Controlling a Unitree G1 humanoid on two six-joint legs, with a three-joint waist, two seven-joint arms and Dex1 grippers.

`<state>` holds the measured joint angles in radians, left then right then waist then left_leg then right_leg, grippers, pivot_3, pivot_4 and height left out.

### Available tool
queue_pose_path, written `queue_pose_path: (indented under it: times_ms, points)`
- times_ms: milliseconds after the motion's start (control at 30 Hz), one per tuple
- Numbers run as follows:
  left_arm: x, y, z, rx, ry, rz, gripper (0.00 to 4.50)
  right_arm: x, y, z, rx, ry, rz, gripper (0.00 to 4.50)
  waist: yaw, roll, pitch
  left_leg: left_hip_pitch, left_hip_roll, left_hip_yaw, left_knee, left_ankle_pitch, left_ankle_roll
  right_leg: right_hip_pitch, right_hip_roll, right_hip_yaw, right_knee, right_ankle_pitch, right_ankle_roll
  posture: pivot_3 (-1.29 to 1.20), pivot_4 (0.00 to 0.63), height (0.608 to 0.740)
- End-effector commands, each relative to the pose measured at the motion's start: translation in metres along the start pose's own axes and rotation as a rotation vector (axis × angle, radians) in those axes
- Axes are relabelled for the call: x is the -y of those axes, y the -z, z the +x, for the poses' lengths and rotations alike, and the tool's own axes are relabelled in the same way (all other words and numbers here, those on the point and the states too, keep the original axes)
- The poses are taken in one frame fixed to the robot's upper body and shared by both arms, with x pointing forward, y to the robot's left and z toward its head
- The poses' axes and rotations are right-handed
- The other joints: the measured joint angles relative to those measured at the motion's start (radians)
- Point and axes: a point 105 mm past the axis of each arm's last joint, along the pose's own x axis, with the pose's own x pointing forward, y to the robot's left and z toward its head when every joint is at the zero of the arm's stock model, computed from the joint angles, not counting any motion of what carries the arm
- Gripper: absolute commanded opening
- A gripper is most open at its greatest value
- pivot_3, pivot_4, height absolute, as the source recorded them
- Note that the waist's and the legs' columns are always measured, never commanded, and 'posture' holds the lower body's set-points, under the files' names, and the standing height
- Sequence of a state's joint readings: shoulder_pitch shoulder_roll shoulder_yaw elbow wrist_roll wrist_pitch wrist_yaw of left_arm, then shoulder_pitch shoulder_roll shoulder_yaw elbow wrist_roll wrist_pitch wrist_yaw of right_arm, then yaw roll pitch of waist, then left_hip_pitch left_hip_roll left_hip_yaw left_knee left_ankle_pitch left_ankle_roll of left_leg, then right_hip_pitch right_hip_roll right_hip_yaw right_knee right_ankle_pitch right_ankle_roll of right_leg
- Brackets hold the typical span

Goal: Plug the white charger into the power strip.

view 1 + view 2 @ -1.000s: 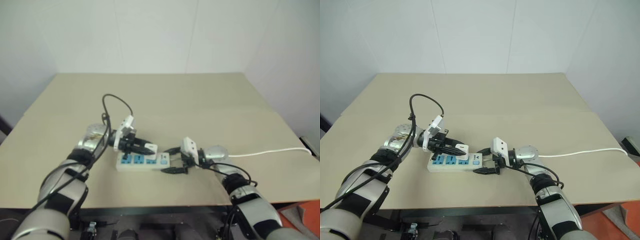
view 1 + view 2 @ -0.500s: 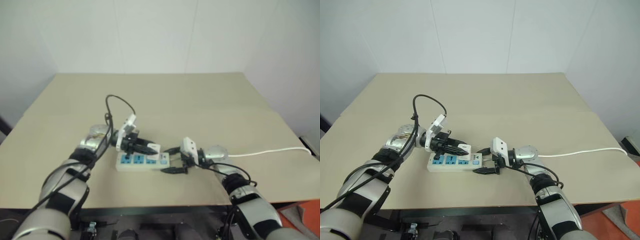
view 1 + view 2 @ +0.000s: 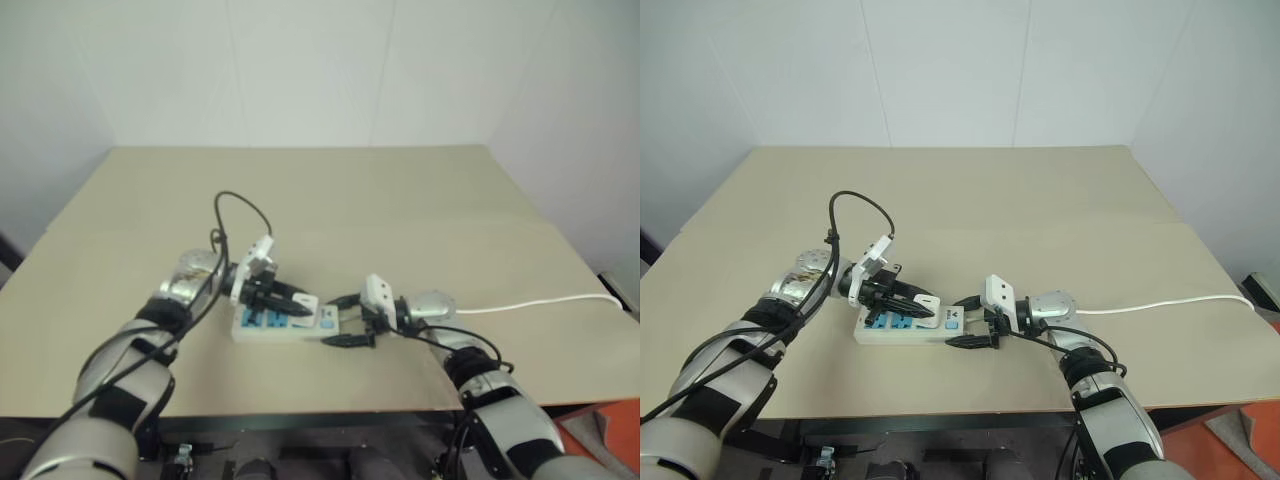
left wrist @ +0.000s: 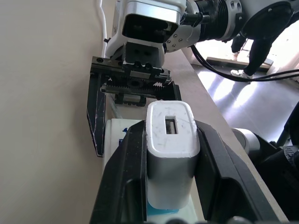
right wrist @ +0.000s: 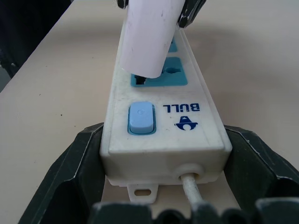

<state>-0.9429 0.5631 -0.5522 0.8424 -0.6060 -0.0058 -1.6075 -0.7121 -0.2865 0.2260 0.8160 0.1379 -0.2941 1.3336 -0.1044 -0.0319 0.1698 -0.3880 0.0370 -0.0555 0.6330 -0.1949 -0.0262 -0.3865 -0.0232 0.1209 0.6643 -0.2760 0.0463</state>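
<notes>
Gripper on the left [image 3: 908, 298], seen from the head, is clamped tight on the white charger [image 3: 926, 299], which sits just over the power strip [image 3: 910, 327] on the counter [image 3: 970, 200], while the right gripper [image 3: 972, 320] has its fingers wide around the strip's cord end. From the left wrist, the charger [image 4: 171, 156] is a small smooth white block with rounded corners, so I think it should be pushed straight down, not tilted. From the right wrist, its tip [image 5: 145, 42] sits at a blue socket [image 5: 159, 78] near the blue switch [image 5: 140, 118], so the right gripper should keep the strip from sliding.
</notes>
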Motion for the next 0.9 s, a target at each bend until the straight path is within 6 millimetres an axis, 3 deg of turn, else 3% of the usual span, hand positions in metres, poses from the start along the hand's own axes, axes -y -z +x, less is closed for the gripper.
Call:
queue_pose_path:
  times_ms: [33, 900]
  points:
    - [0.000, 0.007, -0.002, -0.015, -0.011, 0.014, 1.01, -0.005, 0.023, -0.001, -0.095, 0.016, 0.053, 3.42, 0.001, 0.000, 0.000, 0.000, 0.000, 0.000, 0.000, 0.000, 0.000, 0.000, 0.000, 0.000, 0.000, 0.000, 0.000, 0.00, 0.150, 0.740]
    - [0.015, 0.057, -0.009, -0.095, -0.065, -0.010, 1.01, -0.003, 0.025, -0.004, -0.100, 0.036, 0.050, 3.42, -0.004, 0.003, -0.005, 0.004, 0.000, 0.001, -0.002, 0.000, 0.000, 0.002, 0.000, 0.001, 0.000, 0.000, 0.000, 0.00, 0.150, 0.740]
